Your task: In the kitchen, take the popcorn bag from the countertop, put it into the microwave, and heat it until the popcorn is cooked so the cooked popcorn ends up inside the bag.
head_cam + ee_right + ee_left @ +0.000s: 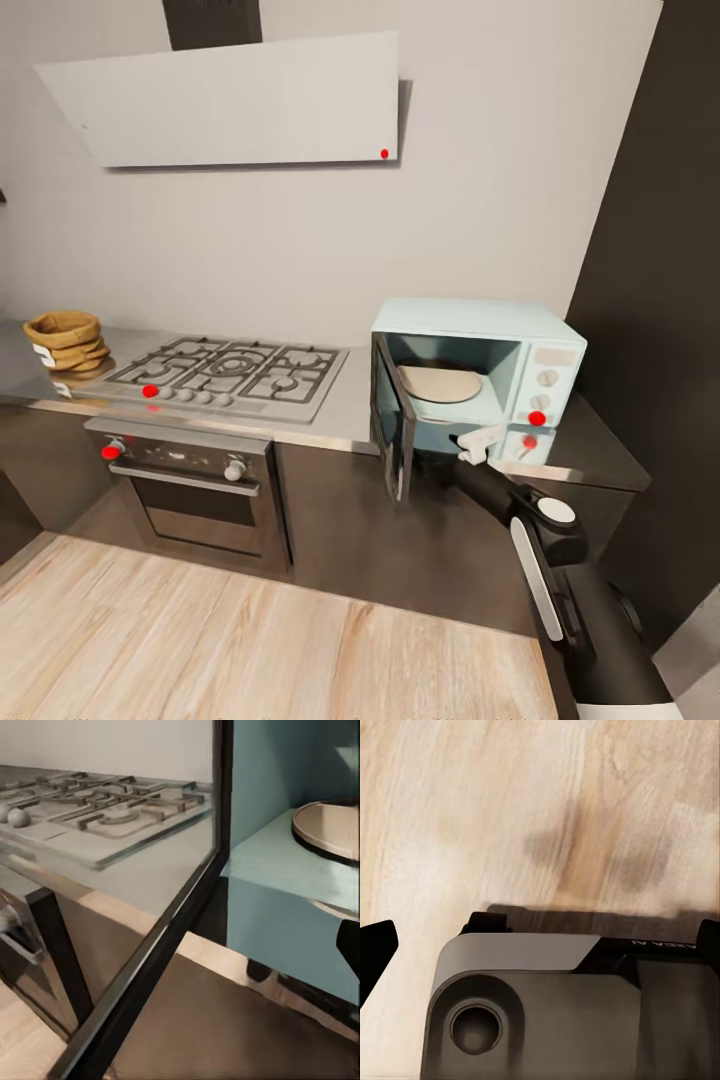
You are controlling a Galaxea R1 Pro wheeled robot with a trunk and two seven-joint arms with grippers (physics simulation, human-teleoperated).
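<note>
Popcorn bag point(65, 341) label partly hidden

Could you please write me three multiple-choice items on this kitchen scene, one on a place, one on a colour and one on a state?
1. Where does the popcorn bag sit?
A. Inside the microwave
B. On the countertop, beside the gas hob on the side away from the microwave
C. On the floor

2. What colour is the microwave casing?
A. Pale mint-blue
B. Red
C. Black

3. What state is the microwave door in?
A. Shut
B. Removed
C. Swung open

Answers:
1 B, since the head view shows the tan bag on the grey worktop with the hob between it and the microwave.
2 A, since its top and sides are pale mint-blue.
3 C, since the door stands out from the front, the turntable plate shows inside, and the right pincer is at the opening.
</note>
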